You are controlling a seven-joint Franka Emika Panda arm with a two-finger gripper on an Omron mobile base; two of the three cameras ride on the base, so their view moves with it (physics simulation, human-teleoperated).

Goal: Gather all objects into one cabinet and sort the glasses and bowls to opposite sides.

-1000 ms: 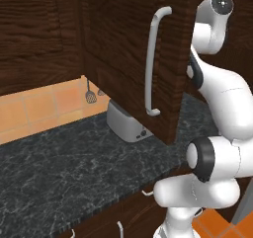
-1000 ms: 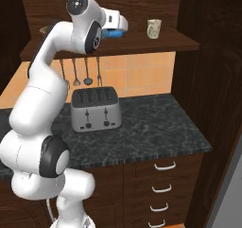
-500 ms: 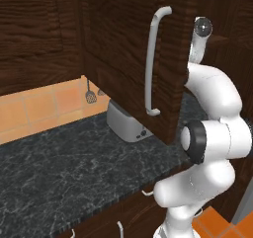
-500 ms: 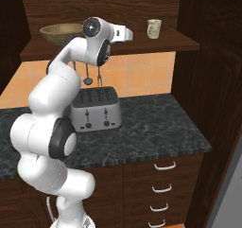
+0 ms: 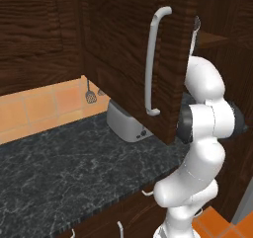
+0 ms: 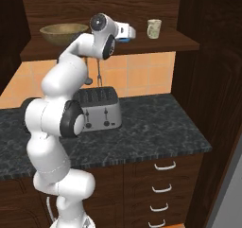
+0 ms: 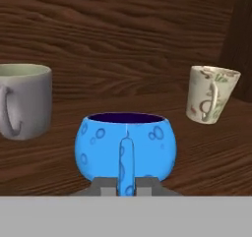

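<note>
Inside the open dark wood cabinet [image 5: 128, 49], the gripper [image 7: 126, 186] grasps the small blue mug by its handle, the mug held just above the cabinet shelf [image 6: 179, 42]. A speckled beige tumbler [image 7: 210, 94] stands to its right, a grey mug [image 7: 24, 101] to its left. Far left on the shelf rests the wide tan bowl [image 6: 64, 33], above a toaster [image 6: 99, 109] on the counter [image 6: 156, 127].

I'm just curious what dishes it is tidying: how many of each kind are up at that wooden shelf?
Bowls: 1, the tan bowl.
Cups: 3, the grey cup, the speckled cup and the blue cup, gripped by its handle in the pincer.
Total: 4.
</note>
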